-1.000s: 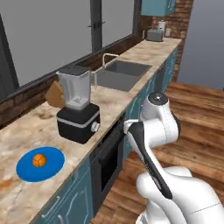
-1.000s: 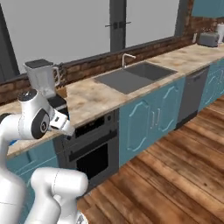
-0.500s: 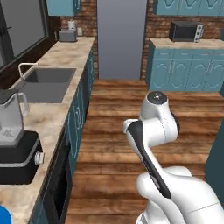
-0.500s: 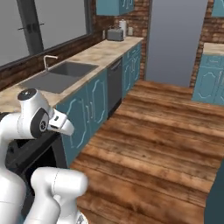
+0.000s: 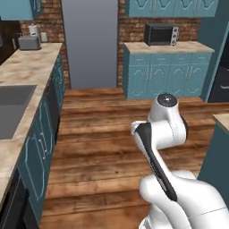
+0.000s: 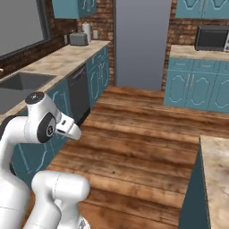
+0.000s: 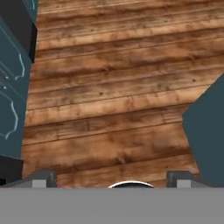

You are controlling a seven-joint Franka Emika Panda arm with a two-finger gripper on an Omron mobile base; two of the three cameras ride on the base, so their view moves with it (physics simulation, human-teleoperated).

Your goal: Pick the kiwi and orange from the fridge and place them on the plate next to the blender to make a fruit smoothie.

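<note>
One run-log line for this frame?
phase: base in open kitchen | gripper: open, empty, over wood floor | ahead: microwave, toaster, sink

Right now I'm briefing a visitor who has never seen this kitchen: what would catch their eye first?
Probably the white arm folded low in the foreground over the bare wooden floor. Behind it a tall grey panel stands between brick walls, with a microwave on the teal cabinets to its right. A silver toaster sits far down the left counter.

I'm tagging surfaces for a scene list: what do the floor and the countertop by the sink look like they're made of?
The floor looks like brown wood planks with a slight sheen: long boards, visible grain and seams. The countertop looks like polished beige stone, possibly marble or granite, going by its mottled veining. The sink set into it looks like matte grey metal.
</note>
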